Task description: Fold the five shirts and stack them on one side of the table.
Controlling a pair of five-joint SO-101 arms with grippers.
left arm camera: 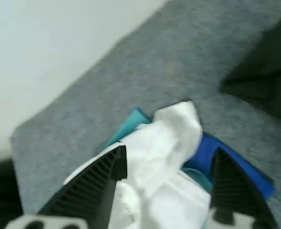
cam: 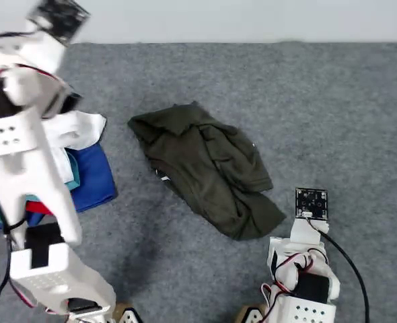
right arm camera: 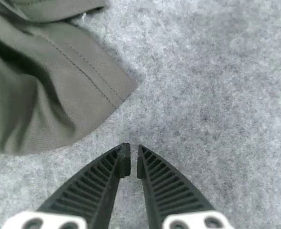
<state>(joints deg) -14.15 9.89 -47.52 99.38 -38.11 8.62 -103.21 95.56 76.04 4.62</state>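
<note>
A crumpled dark olive shirt (cam: 208, 168) lies in the middle of the grey table; its hem (right arm camera: 45, 95) is just ahead of my right gripper (right arm camera: 131, 161), which is shut on nothing and low over the carpet. At the table's left edge is a pile of shirts: a white one (cam: 77, 129) on top, then blue (cam: 91, 176), teal and red. My left gripper (left arm camera: 166, 174) hovers open above that pile, its fingers (left arm camera: 107, 176) wide apart on either side of the rumpled white shirt (left arm camera: 164, 157), with teal (left arm camera: 131, 123) and blue (left arm camera: 216, 157) showing beneath.
The left arm (cam: 23, 141) stretches over the pile and hides much of it. The right arm (cam: 306, 269) sits folded at the front right. Bare grey carpet (cam: 333, 108) spreads across the back and right. A pale wall borders the far edge.
</note>
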